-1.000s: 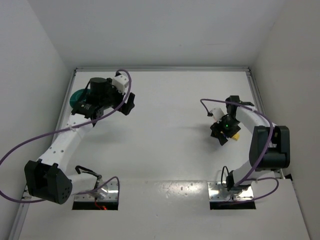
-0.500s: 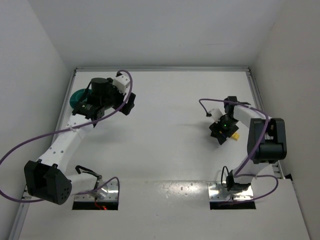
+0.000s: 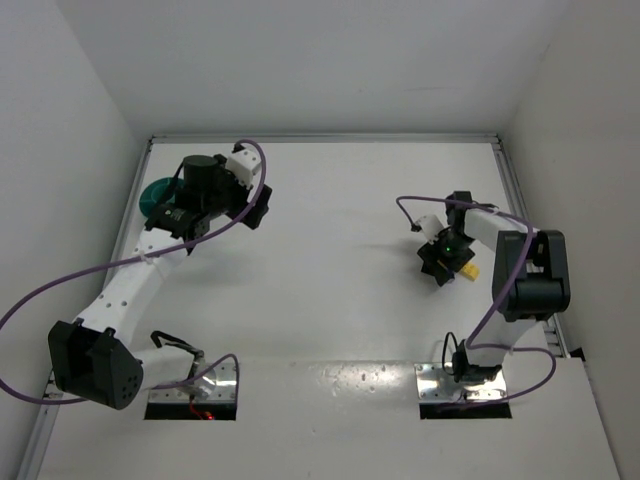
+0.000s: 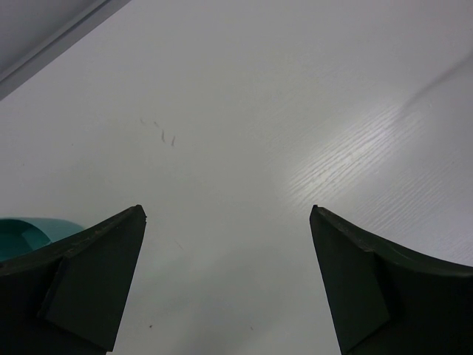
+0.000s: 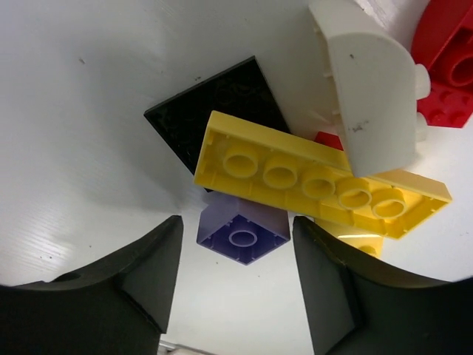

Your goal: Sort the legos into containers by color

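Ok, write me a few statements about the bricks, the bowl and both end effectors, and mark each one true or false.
1. The long yellow brick lies with its hollow underside up. True.
2. The right end effector is shut on the purple brick. False: its fingers stand open, with the purple brick between them.
3. The left end effector holds a red brick. False: it is wide open with nothing between its fingers.
4. A black plate lies partly under the yellow brick. True.
5. The teal bowl is over by the left end effector, far from the yellow brick. True.
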